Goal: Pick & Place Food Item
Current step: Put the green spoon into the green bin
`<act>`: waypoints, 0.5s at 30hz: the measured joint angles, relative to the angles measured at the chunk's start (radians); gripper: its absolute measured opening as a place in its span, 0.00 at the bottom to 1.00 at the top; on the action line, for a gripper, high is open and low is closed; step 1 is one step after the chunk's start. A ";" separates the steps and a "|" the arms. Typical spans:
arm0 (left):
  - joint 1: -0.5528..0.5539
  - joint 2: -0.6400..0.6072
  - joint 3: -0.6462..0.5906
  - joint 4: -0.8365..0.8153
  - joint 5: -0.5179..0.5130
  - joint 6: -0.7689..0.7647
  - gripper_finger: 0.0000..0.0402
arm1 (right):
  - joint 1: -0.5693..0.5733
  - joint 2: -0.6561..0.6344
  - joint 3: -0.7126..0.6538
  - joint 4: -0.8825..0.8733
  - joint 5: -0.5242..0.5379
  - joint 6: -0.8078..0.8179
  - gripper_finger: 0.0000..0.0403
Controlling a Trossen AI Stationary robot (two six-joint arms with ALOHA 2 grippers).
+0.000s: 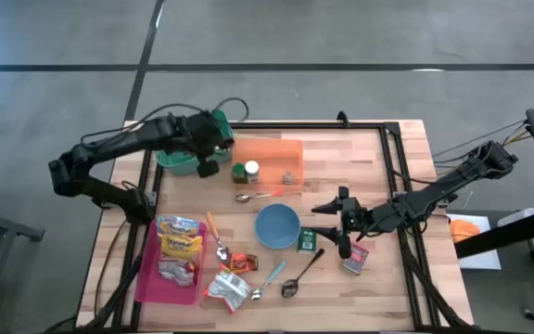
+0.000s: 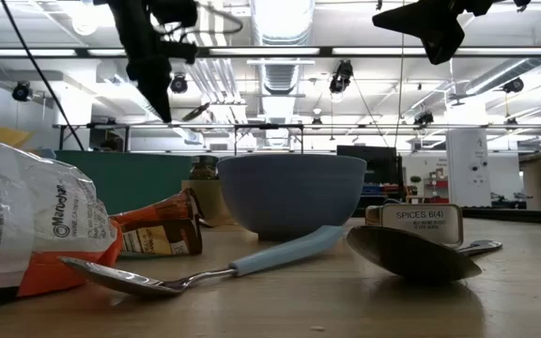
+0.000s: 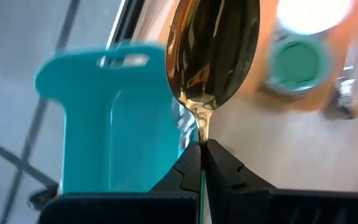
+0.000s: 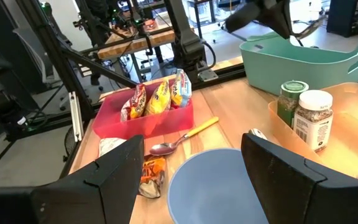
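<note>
Blue and round, the bowl (image 1: 276, 225) sits near the middle of the wooden desk (image 1: 378, 176) and serves as the landmark here. The right gripper (image 1: 339, 225) hovers just beside the bowl on its right, raised off the desk, its fingers (image 4: 291, 174) spread wide with nothing between them; in the right wrist view the bowl's rim lies directly ahead of them. Between that gripper and the bowl lies a small green tin (image 1: 307, 239), and further right of it a red-and-white packet (image 1: 356, 257).

The left gripper (image 1: 208, 167) is well away from the bowl, up and to its left, above the edge of a teal bin (image 1: 179, 162). Its fingers (image 3: 188, 171) are pressed together on the thin neck of a metal spoon (image 3: 213, 53), which stands out ahead of them with its shiny bowl end away from the gripper.

Behind the bowl an orange tray (image 1: 272, 153) holds two spice jars (image 1: 245, 172). A spoon with a pink handle (image 1: 258, 196) lies between the tray and the bowl. Left of the bowl a pink tray (image 1: 148, 278) carries snack bags (image 1: 179, 246), and a yellow-handled spoon (image 1: 215, 237) rests just beside it. In front of the bowl lie an orange wrapper (image 1: 242, 263), a silver pouch (image 1: 228, 288), a light-blue-handled spoon (image 1: 269, 279) and a dark spoon (image 1: 302, 274).
</note>
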 joint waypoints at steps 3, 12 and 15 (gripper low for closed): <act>0.109 0.001 -0.039 0.020 0.008 0.005 0.00 | 0.000 0.000 0.000 0.000 0.000 -0.002 0.66; 0.257 0.001 -0.139 0.091 0.092 0.078 0.00 | 0.000 0.000 0.000 -0.002 0.000 -0.025 0.66; 0.260 0.002 -0.162 0.120 0.116 0.079 0.00 | 0.000 0.000 0.000 -0.001 0.000 -0.034 0.66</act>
